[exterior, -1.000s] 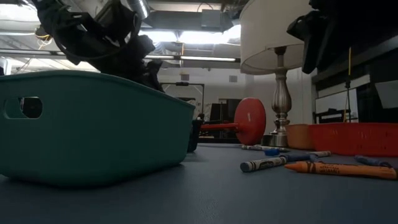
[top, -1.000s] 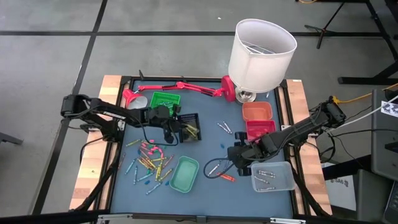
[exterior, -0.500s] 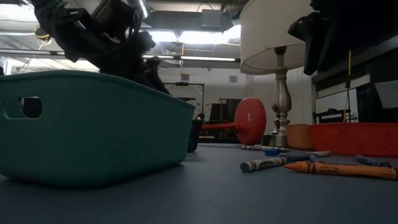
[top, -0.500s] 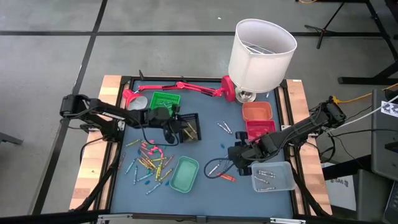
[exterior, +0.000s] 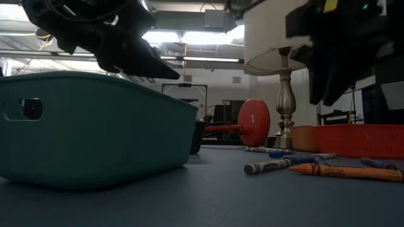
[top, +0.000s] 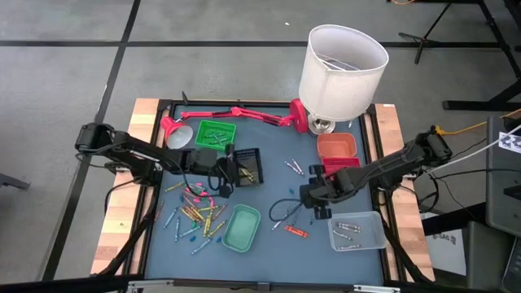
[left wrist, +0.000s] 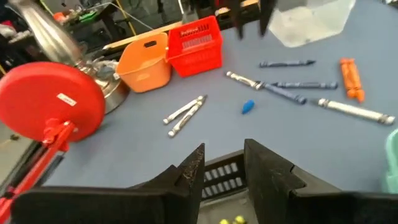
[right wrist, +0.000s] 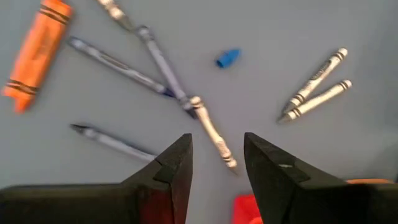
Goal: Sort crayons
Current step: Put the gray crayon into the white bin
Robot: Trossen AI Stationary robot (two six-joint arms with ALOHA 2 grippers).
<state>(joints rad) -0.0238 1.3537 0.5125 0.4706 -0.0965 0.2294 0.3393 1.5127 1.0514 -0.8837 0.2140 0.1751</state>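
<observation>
We log the table from left to right. The left gripper [top: 221,174] hangs over the black slotted tray [top: 249,166], fingers [left wrist: 267,171] spread with nothing between them; that tray is mostly in view beneath it, and only a few yellowish crayons show inside. In the low view both arms are dark shapes and little detail can be read.

A loose pile of crayons [top: 195,210] in pink, yellow, green and blue lies at the left front, just beside the teal tray [top: 241,227], which is empty. The green tray [top: 216,133] behind holds green crayons, near a pink desk lamp [top: 232,114] lying across the back edge.

At mid-table, two pale crayons [top: 294,166] and a blue stub [right wrist: 228,58] lie apart from the grey-blue crayons [right wrist: 118,62] and the orange crayon [top: 295,232].

The right gripper [top: 313,195] hovers above these, fingers [right wrist: 270,171] parted and empty. Right of it stand the orange tray [top: 336,146], the red tray [top: 342,167], partly covered by the arm, and the clear tray [top: 358,231] with silvery crayons. The white lampshade [top: 342,72] stands tall at the back and masks the table's back edge.
</observation>
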